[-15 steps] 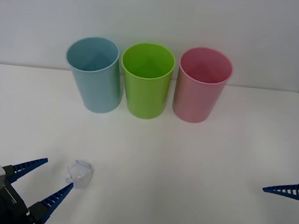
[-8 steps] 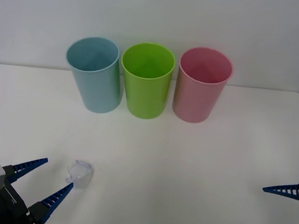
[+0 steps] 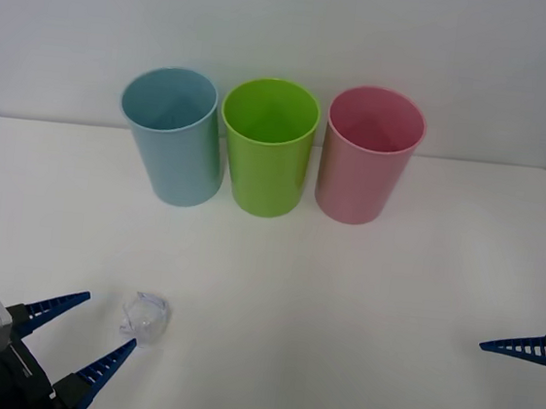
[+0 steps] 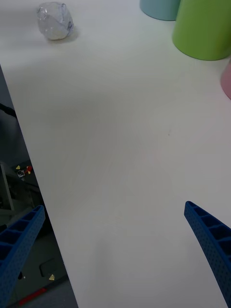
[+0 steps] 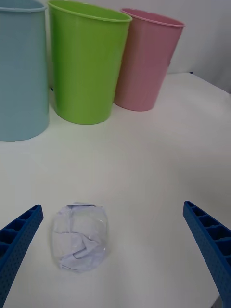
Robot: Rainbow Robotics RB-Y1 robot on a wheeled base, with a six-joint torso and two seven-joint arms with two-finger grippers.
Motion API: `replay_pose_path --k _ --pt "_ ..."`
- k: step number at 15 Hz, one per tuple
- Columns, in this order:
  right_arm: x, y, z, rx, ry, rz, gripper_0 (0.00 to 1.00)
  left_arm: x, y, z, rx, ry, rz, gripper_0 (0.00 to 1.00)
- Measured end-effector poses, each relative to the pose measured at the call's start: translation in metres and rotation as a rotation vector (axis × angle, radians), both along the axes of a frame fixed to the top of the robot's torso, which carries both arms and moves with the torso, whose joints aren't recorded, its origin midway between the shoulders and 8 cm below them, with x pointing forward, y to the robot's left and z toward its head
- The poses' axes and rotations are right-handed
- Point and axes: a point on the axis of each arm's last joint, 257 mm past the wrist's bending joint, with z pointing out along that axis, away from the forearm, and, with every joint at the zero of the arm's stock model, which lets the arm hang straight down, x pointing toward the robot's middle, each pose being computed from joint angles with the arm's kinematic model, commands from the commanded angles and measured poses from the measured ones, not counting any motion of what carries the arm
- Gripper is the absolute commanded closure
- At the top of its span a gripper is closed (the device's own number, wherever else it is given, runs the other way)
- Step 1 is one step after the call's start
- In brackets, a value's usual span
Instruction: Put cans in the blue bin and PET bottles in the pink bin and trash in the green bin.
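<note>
Trash (image 3: 145,317), a small white crumpled wad, lying loose on the white counter (image 3: 341,300) at about 8 o'clock in the front view, near the front edge and well apart from the three bins. Not yet gripped, not yet lifted. Blue bin (image 3: 173,135), green bin (image 3: 269,146) and pink bin (image 3: 368,154) standing upright in a close row at 12 o'clock along the back of the counter, green in the middle, nothing visible inside any of them from the front. No cans or PET bottles to be seen. So, by the look of it, nothing sorted so far: the wad to be picked up and dropped in the green bin.

Left claw (image 3: 83,336) low at 7 o'clock, spread wide and holding nothing, the wad just ahead of its fingertips and toward the inner one. Right claw (image 3: 507,395) parked at 4 o'clock by the counter's right front corner, likewise wide open and empty.

Plenty of bare counter between wad and bins, a clear run toward 12 o'clock. Front counter edge close behind the wad, so a clumsy nudge could likely roll it off. Bins nearly touching, leaving little margin on either side of the green rim.
</note>
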Motion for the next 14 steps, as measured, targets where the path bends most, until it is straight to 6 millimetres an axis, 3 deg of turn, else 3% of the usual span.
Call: replay_pose_path --k 4,8,14 --pt "0.0 0.0 0.0 0.0 0.0 0.0 0.0 0.002 -0.008 0.009 0.033 -0.046 -0.005 0.0" --pt "0.0 0.0 0.0 0.0 0.0 0.0 0.0 0.009 -0.006 0.001 0.13 -0.045 0.042 0.0" --pt "0.0 0.0 0.0 0.0 0.0 0.0 0.0 0.008 0.011 -0.009 0.22 0.058 0.1 0.0"
